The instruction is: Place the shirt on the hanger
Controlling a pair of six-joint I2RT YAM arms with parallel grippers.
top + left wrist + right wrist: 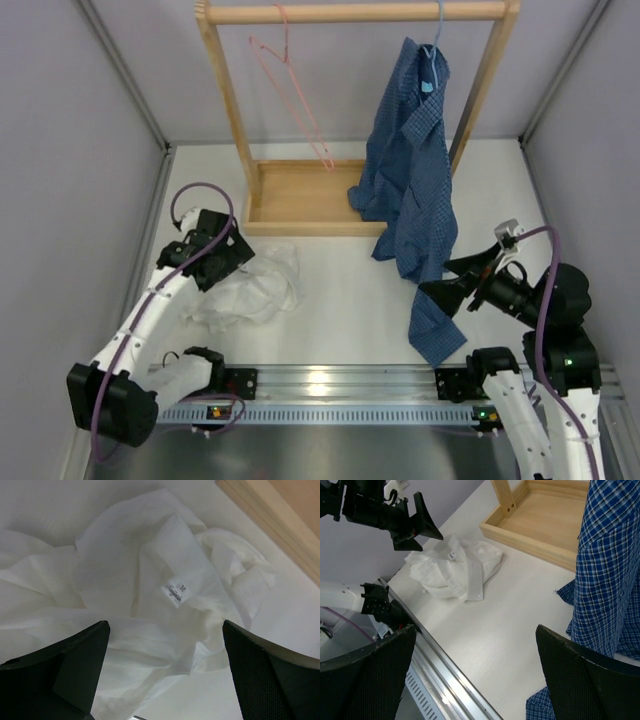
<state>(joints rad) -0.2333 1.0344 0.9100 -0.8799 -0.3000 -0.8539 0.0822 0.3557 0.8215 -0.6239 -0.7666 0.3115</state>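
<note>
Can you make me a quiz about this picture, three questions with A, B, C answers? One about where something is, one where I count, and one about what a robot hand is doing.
1. Where is the white shirt?
A. Crumpled on the table
B. On a hanger
C. In a basket

2. How many hangers hang on the wooden rail?
A. One
B. Two
C. Three

3. What is the left gripper doing?
A. Squeezing the shirt
B. Holding a hanger
C. Open above the shirt

Answers:
1 A, it lies bunched up there.
2 B, the pink hanger and the light blue hanger.
3 C, it is spread wide, not pinching the cloth.
</note>
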